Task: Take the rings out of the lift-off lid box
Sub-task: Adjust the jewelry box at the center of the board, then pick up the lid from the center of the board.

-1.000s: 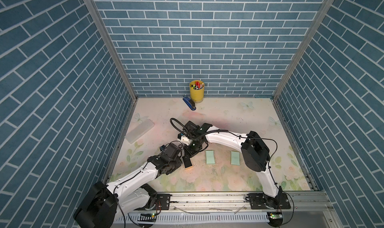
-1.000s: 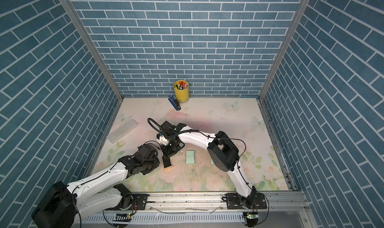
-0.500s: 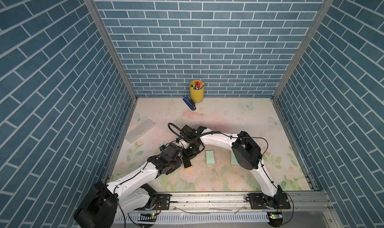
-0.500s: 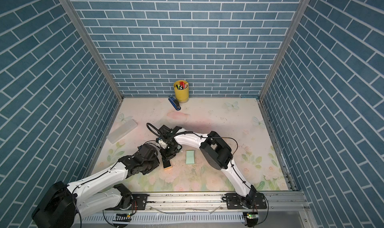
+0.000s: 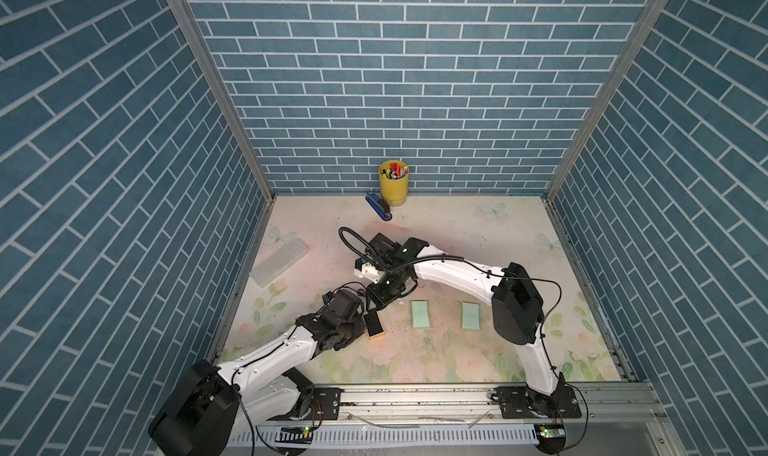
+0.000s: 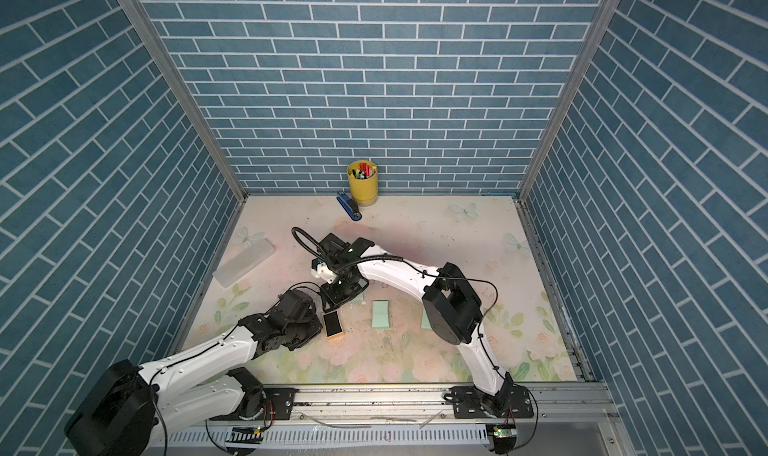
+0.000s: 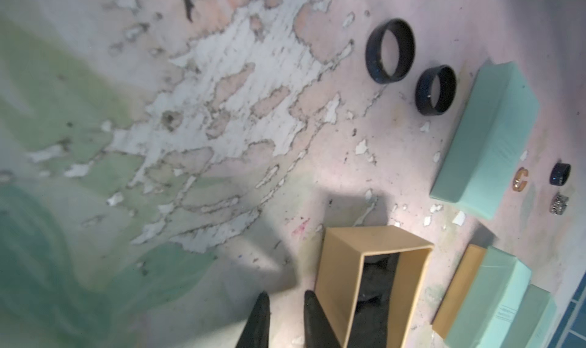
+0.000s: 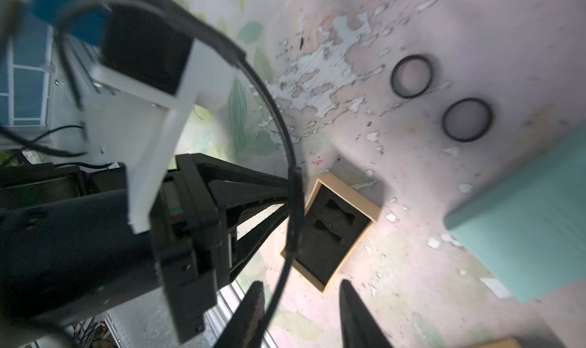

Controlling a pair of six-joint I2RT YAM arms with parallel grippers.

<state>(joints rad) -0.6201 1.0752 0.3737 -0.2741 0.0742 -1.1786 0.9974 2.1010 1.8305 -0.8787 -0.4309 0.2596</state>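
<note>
Top views, both: open brown box (image 5: 374, 327) sits left of middle on table (image 5: 457, 234). Two green box parts (image 5: 420, 315) to its right.
Left wrist view: left gripper (image 7: 286, 295) nearly closed, holds nothing, just beside box. Five rings (image 7: 390, 55) out on table: three black, one gold, one grey. Two black ones near box.
Right wrist view: right gripper (image 8: 301, 283) partly wide, empty. Foam (image 8: 329, 235) shows two empty slots. Guess: this box emptied; next, open another box, pinch tiny rings gently.

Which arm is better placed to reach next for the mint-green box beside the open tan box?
Right, probably. The right hand is open near the tan box, and the mint-green box lies toward that arm; the left hand is nearly shut.
</note>
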